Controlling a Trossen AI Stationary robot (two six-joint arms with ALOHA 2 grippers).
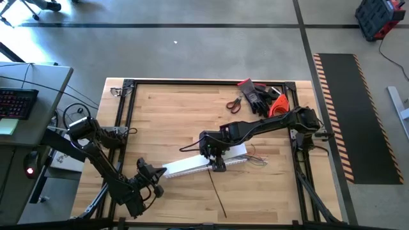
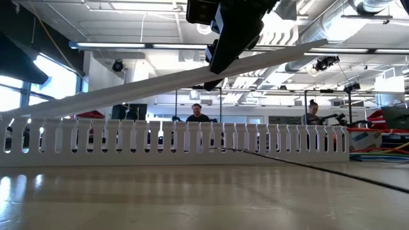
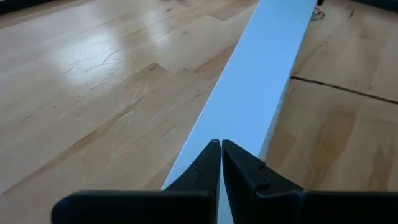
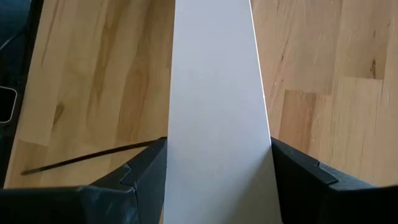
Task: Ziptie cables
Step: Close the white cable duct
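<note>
Right gripper [image 4: 217,180] fingers pinch white lid [image 4: 214,93] by its edges, lifting it off duct [image 2: 179,144] to open it. Cables [image 1: 255,160] splay at duct's right end. Left gripper [image 3: 221,155] fingers pressed together over lid's left end.

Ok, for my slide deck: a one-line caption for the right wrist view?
Right tool gripping a long flat white plastic strip by its edges above the wooden table.
</note>
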